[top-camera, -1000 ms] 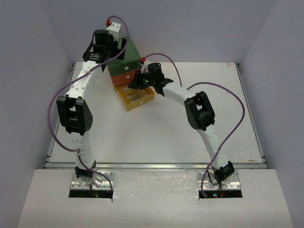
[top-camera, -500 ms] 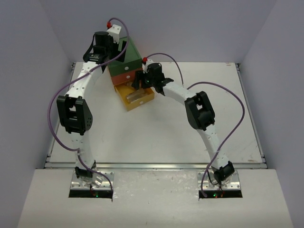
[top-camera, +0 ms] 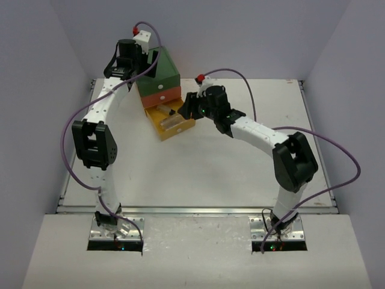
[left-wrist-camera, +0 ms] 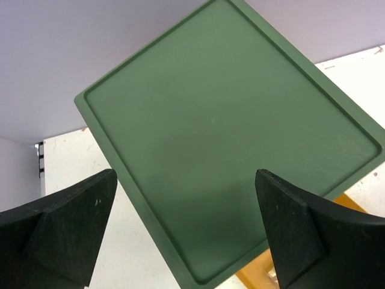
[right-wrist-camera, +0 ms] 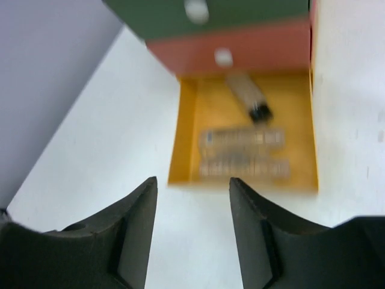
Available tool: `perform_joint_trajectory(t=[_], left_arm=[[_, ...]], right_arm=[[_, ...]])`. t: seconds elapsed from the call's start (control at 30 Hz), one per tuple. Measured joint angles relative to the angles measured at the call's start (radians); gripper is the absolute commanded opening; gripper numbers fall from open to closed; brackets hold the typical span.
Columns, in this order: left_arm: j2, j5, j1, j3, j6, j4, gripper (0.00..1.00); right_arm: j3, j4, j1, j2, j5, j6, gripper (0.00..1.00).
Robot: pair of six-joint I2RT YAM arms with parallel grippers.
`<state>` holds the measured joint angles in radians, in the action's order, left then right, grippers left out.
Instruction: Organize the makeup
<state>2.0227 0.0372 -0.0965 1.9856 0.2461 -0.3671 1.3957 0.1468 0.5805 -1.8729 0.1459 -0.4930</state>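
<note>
The makeup lies in the pulled-out yellow drawer (right-wrist-camera: 185, 132) of the chest. It is a tan bottle with a black cap (right-wrist-camera: 246, 93) at the back and two blurred flat palettes (right-wrist-camera: 242, 138) in front of it. In the top view the makeup (top-camera: 171, 120) shows as pale shapes inside the yellow drawer (top-camera: 175, 133). My right gripper (right-wrist-camera: 192, 183) hangs open and empty just outside the drawer's front edge; it (top-camera: 184, 111) sits at the drawer's right side from above. My left gripper (left-wrist-camera: 183, 180) is wide open above the chest's green top (left-wrist-camera: 228, 132), holding nothing.
The drawer chest (top-camera: 160, 71) stands at the back left of the white table, with a green drawer and a shut orange drawer (right-wrist-camera: 240, 51) above the yellow one. Grey walls close in behind and at both sides. Purple cables loop off both arms.
My right gripper has drawn back out of the yellow drawer toward the right, and its elbow has swung right. The left arm has stayed over the chest.
</note>
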Motion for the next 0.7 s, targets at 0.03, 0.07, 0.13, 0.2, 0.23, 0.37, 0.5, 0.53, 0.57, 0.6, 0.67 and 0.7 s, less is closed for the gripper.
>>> perform_joint_trajectory(t=[0.03,0.07,0.13,0.2,0.23,0.37,0.5,0.53,0.57,0.6,0.67,0.7], left_arm=[[0.006,0.001,0.004,0.011,-0.003,0.002,0.97],[0.01,0.002,0.008,0.017,-0.005,0.004,0.97],[0.011,0.002,0.016,0.02,-0.009,0.006,0.97],[0.012,0.004,0.021,0.024,-0.011,0.009,0.97],[0.014,0.004,0.024,0.027,-0.012,0.012,0.97],[0.04,0.014,0.027,0.045,-0.015,0.028,0.97],[0.065,0.022,0.027,0.041,-0.016,0.032,0.97],[0.068,0.023,0.027,0.037,-0.016,0.035,0.97],[0.069,0.023,0.027,0.03,-0.016,0.038,0.97],[0.07,0.025,0.027,0.024,-0.016,0.042,0.97],[0.071,0.027,0.028,0.012,-0.017,0.056,0.97],[0.071,0.029,0.028,0.009,-0.016,0.064,0.97]], right_arm=[[-0.08,0.032,0.008,0.043,-0.008,-0.037,0.46],[-0.152,0.062,0.014,0.076,-0.016,-0.075,0.45],[-0.275,0.117,0.018,0.102,-0.031,-0.153,0.43],[-0.345,0.128,0.017,0.08,-0.035,-0.237,0.43],[-0.357,0.135,0.016,0.054,-0.031,-0.272,0.43],[-0.359,0.186,0.01,-0.067,-0.023,-0.404,0.39],[-0.32,0.219,0.01,-0.16,-0.022,-0.495,0.38],[-0.291,0.222,0.01,-0.189,-0.022,-0.512,0.38],[-0.259,0.228,0.01,-0.218,-0.022,-0.528,0.38],[-0.234,0.238,0.01,-0.242,-0.022,-0.542,0.38],[-0.187,0.251,0.01,-0.282,-0.023,-0.571,0.38],[-0.164,0.258,0.01,-0.301,-0.024,-0.584,0.38]])
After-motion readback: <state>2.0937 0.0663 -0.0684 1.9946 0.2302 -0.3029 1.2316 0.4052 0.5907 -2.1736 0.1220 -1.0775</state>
